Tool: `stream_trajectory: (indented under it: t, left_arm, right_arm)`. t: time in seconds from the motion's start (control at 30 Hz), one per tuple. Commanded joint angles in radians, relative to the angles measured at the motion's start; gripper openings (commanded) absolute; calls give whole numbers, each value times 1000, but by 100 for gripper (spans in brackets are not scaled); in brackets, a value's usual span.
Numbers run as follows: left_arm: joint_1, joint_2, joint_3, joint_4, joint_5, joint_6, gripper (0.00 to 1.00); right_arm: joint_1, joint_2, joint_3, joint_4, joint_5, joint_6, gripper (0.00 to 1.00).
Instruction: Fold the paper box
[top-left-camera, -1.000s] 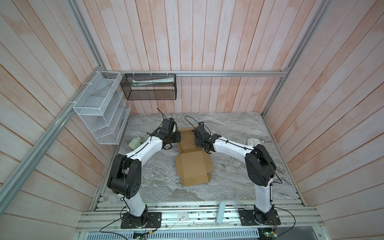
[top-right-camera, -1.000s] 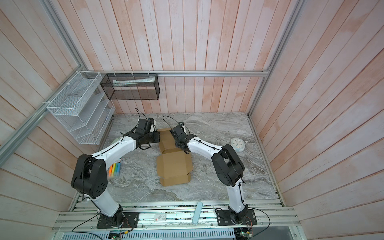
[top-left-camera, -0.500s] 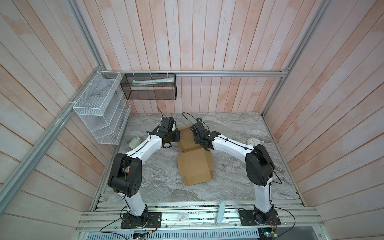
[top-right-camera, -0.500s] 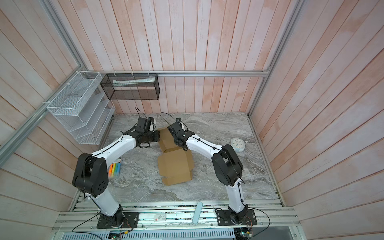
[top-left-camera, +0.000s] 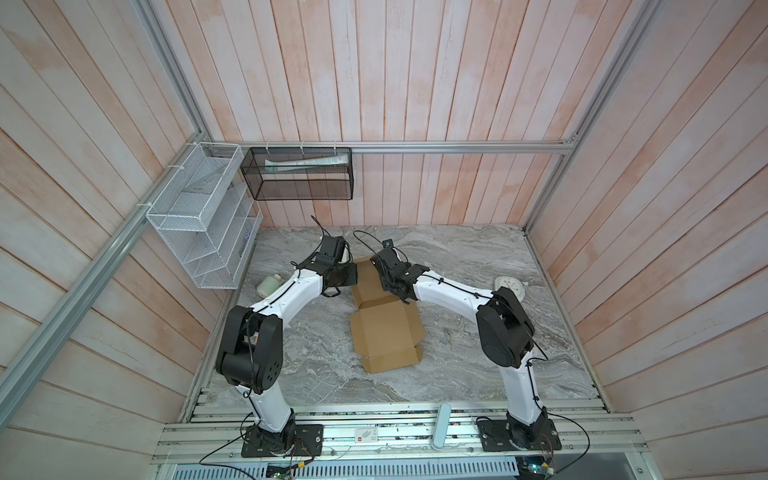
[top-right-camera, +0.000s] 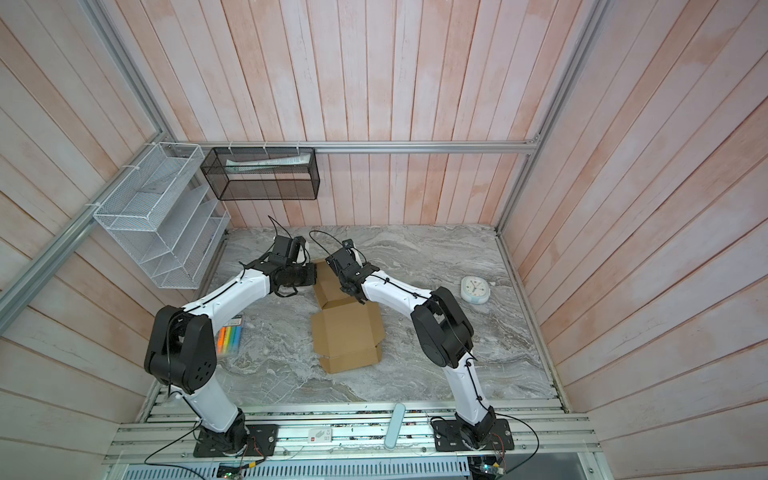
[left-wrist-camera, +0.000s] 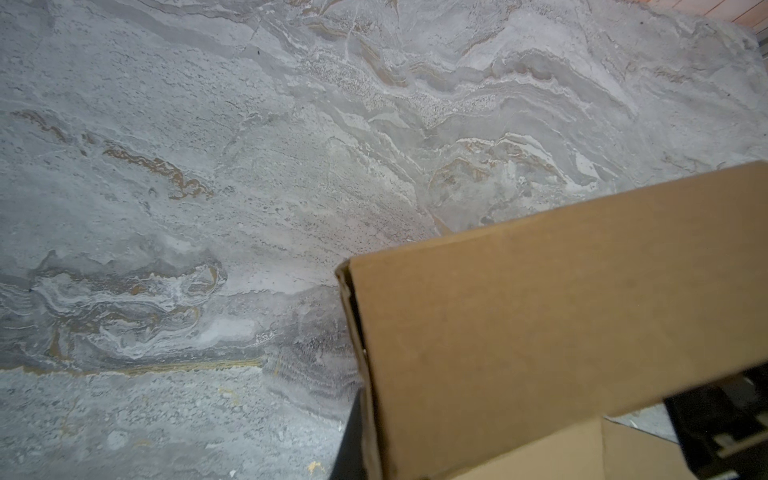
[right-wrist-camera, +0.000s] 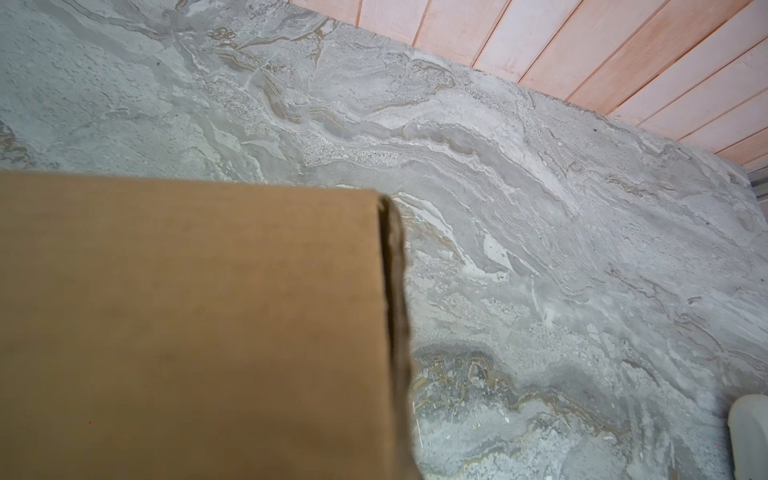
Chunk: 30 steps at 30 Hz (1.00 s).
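The box (top-left-camera: 384, 332) lay in the middle of the table (top-left-camera: 457, 257), its long axis pointing at the back wall (top-left-camera: 415, 83). Its panels farther from that wall lay flat, and the flap (top-left-camera: 368, 282) nearest it was tilted up. The left gripper (top-left-camera: 353, 276) and right gripper (top-left-camera: 380, 268) were both fully closed at that flap's side edges, apparently pinching the cardboard, though neither wrist view showed the contact. To fold cleanly, they would best swing the flap away from the back wall together and level, so the crease bends straight.
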Motion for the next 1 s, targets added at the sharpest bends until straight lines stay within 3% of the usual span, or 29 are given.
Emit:
stream_trajectory:
  t: [0.0, 0.17, 0.33, 0.5, 0.97]
  left_arm:
    - [3, 17, 39, -17, 18, 24, 0]
    - [9, 26, 61, -41, 16, 25, 0]
    - [23, 36, 70, -51, 16, 27, 0]
    - [31, 47, 63, -50, 8, 25, 0]
    - [38, 53, 55, -34, 0, 16, 0]
  right_arm:
    - [0, 32, 18, -36, 23, -28, 1]
    - [2, 36, 20, -42, 13, -26, 1]
    - [1, 28, 25, -65, -16, 5, 19]
    - [4, -2, 2, -69, -59, 41, 29]
    - [47, 42, 17, -141, -102, 105, 26]
